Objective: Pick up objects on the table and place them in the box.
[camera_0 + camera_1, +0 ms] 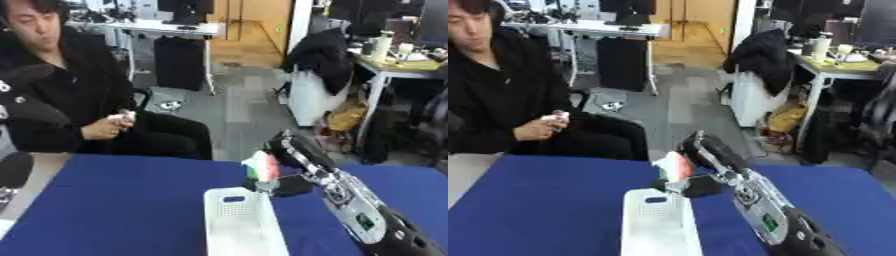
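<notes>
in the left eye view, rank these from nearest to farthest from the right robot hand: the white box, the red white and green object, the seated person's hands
1. Red, white and green object: held in the right robot hand, above the box's far end.
2. White box: just below and left of the hand, on the blue table.
3. Seated person's hands: beyond the table's far edge, at the left.

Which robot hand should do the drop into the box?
Right. The right robot hand already holds the red, white and green object above the white box's far end. The left shows at the left edge of the left eye view.
</notes>
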`<move>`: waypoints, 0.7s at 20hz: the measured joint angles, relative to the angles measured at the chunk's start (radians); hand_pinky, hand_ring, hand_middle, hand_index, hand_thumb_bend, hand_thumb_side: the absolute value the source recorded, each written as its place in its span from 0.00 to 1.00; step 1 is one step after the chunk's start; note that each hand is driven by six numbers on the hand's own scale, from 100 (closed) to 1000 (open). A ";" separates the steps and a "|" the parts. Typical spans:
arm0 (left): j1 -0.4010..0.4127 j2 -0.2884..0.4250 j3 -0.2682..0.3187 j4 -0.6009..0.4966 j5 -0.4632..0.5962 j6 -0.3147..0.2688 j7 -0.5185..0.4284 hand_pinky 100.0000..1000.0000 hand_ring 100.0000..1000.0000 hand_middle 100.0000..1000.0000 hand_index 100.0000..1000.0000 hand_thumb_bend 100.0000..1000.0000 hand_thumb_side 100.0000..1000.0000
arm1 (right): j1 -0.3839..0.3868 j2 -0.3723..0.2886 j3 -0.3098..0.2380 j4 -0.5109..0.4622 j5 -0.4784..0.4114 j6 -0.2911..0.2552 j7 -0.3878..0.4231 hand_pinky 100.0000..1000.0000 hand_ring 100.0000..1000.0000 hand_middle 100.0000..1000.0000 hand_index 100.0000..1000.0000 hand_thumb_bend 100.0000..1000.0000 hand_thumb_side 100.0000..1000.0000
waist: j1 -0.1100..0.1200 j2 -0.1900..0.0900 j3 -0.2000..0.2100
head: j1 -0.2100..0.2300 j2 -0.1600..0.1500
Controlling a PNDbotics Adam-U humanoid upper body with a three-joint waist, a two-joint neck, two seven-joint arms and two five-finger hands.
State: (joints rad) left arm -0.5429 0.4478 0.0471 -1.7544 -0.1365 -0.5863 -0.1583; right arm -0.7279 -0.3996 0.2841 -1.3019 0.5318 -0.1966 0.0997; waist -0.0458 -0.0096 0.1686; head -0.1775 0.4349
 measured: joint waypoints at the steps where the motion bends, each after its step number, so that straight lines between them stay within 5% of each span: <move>1: 0.000 0.000 0.000 -0.001 0.000 0.000 0.000 0.47 0.56 0.42 0.69 0.04 0.79 | 0.000 0.001 0.006 -0.002 -0.001 -0.004 0.004 0.00 0.00 0.08 0.37 0.62 0.53 | 0.000 0.000 0.000 | 0.000 -0.001; 14: 0.000 0.000 0.000 -0.004 0.000 0.001 0.001 0.47 0.56 0.42 0.69 0.04 0.79 | 0.014 0.003 0.044 -0.022 0.047 -0.026 0.022 0.00 0.00 0.09 0.36 0.61 0.54 | 0.000 0.000 -0.001 | 0.000 -0.001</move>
State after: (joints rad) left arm -0.5434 0.4478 0.0471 -1.7583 -0.1363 -0.5856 -0.1577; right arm -0.7134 -0.3970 0.3282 -1.3243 0.5788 -0.2226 0.1213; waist -0.0462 -0.0096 0.1675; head -0.1776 0.4337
